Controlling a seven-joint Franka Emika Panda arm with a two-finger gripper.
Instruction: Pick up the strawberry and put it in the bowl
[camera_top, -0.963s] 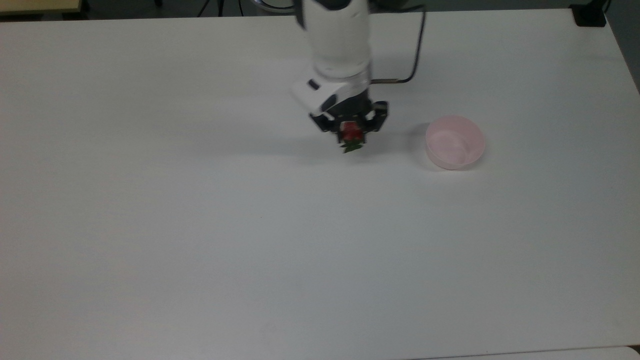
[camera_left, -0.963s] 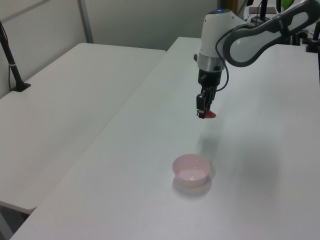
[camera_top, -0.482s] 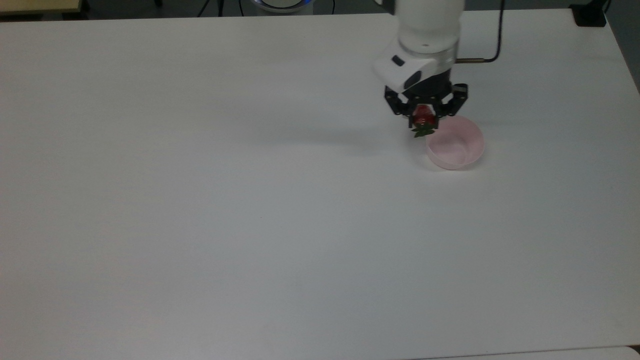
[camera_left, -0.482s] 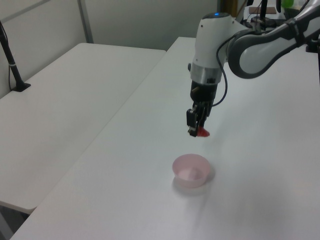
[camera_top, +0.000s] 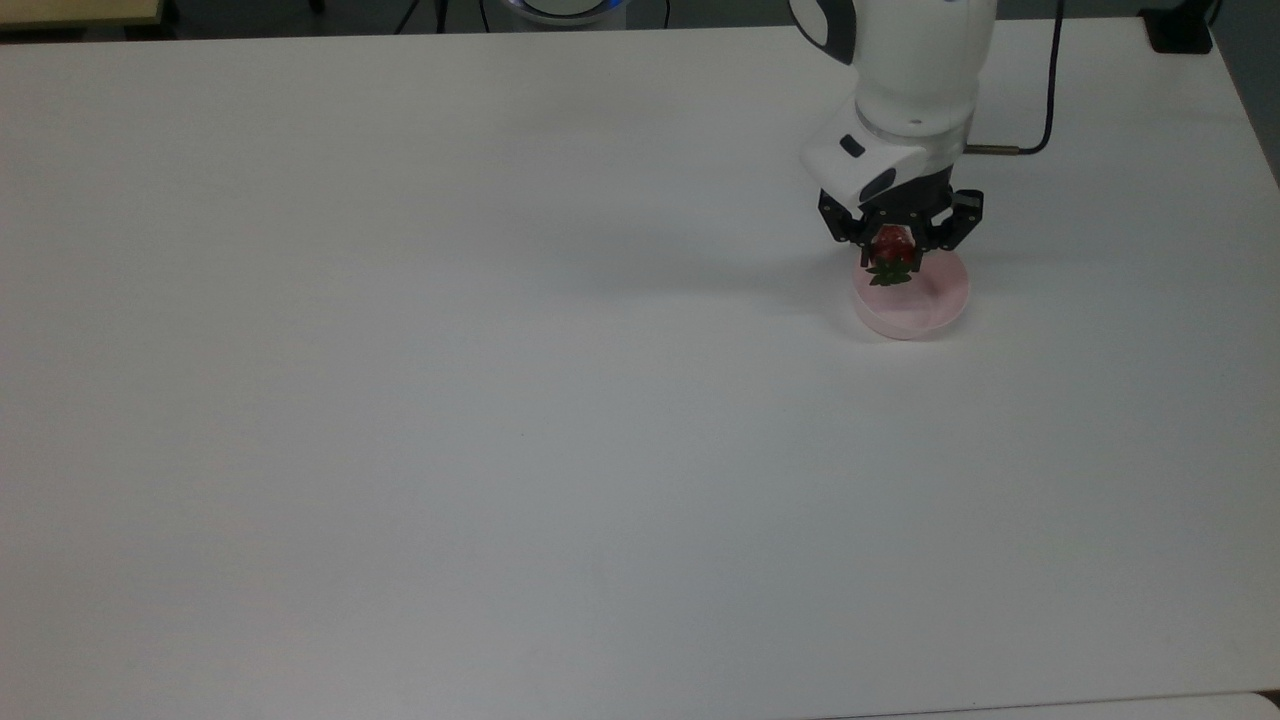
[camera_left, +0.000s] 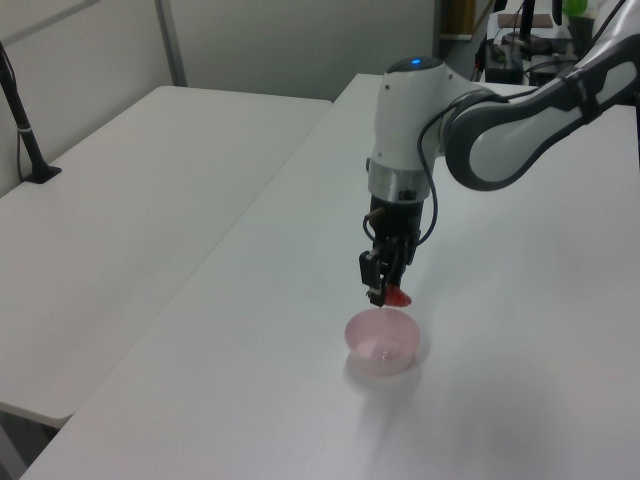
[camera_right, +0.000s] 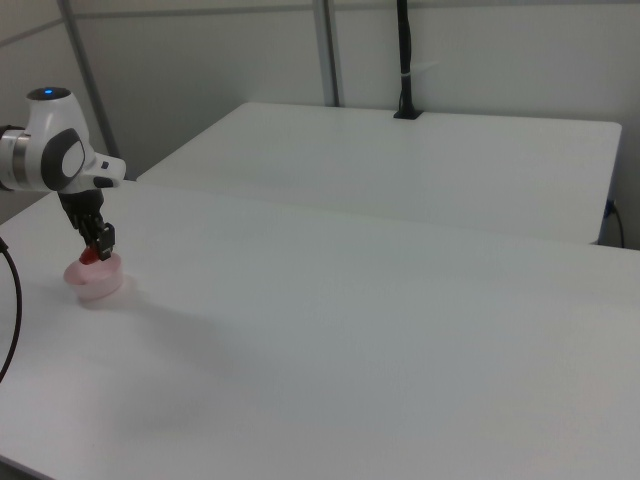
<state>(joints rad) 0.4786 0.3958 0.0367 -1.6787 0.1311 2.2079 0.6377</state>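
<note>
Two steps look done from where I sit: the small glossy red toy strawberry (camera_top: 890, 248) with its green leaf cap is lifted, and my two-finger black claw (camera_top: 893, 243), clamped on it, hangs just above the round pale pink translucent plastic bowl (camera_top: 928, 305) near the white bench's (camera_top: 400, 400) far right corner in the top view. What's left, I judge, is lowering a little and letting go so it drops inside.
</note>
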